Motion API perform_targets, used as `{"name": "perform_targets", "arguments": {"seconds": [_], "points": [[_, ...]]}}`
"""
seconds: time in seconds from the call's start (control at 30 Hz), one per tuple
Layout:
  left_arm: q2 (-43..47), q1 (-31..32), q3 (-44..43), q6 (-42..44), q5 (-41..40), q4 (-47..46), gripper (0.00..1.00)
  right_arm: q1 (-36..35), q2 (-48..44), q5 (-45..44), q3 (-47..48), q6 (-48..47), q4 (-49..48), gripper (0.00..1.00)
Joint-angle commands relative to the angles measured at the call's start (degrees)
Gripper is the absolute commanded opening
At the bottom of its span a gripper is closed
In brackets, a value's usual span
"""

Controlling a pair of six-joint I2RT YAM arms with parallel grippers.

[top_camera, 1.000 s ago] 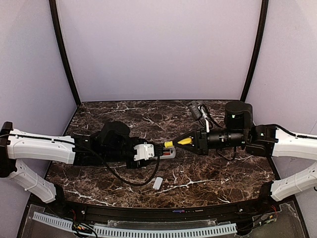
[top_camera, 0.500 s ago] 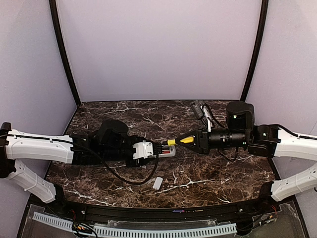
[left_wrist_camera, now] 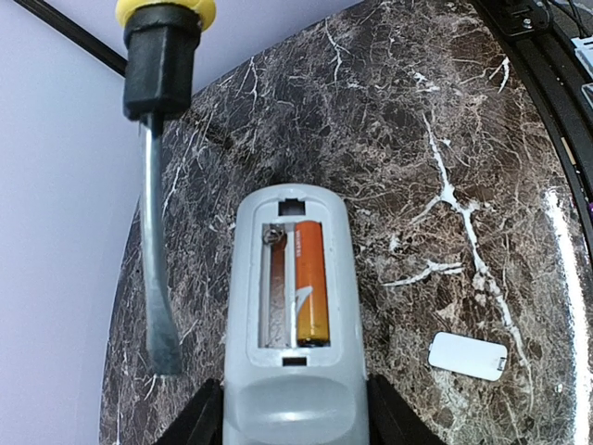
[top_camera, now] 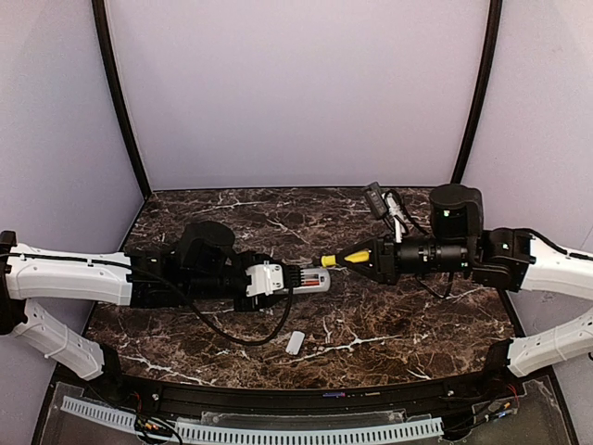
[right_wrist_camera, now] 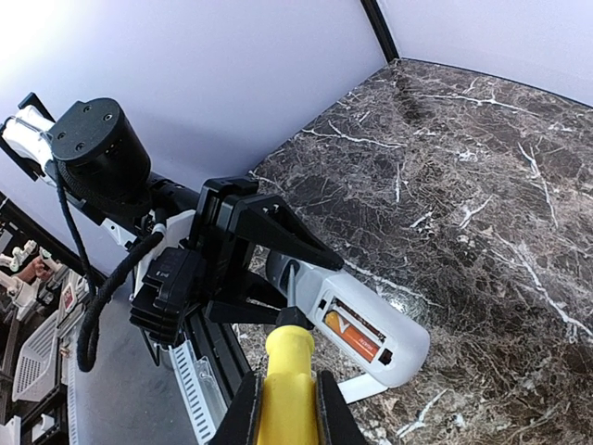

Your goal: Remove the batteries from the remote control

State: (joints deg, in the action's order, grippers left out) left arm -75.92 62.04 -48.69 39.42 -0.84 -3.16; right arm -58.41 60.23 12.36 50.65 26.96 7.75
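My left gripper [top_camera: 295,278] is shut on the remote control [top_camera: 312,277], holding the white bar above the table with its open back turned up. In the left wrist view the remote control [left_wrist_camera: 292,389] sits between the black fingers [left_wrist_camera: 196,422]. One orange battery [left_wrist_camera: 311,283] lies in the right slot of the recess; the slot beside it shows bare metal. My right gripper [right_wrist_camera: 288,408] is shut on the yellow handle of a screwdriver [right_wrist_camera: 289,371]. The screwdriver blade [left_wrist_camera: 157,278] hangs left of the remote, apart from it. The right wrist view also shows the battery [right_wrist_camera: 352,336].
A small white cover piece [top_camera: 295,342] lies on the dark marble table [top_camera: 371,324] in front of the remote, also seen as the cover [left_wrist_camera: 468,355] in the left wrist view. Purple walls and black corner posts enclose the table. A black rail runs along the near edge.
The right gripper has drawn the screwdriver back to the right, away from the remote. The left gripper has lifted the remote slightly. Both grips are unchanged.
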Motion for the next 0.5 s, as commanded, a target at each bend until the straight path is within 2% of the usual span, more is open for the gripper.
{"name": "perform_targets", "arguments": {"seconds": [0.0,0.47], "points": [[2.15,-0.01,0.74,0.69,2.24,-1.02,0.00,-0.20,-0.99,-0.97,1.81,-1.57,0.75,0.00],[3.16,0.05,2.08,3.15,2.16,-2.15,0.00,0.05,0.44,1.09,3.70,-4.76,3.01,0.00]]}}
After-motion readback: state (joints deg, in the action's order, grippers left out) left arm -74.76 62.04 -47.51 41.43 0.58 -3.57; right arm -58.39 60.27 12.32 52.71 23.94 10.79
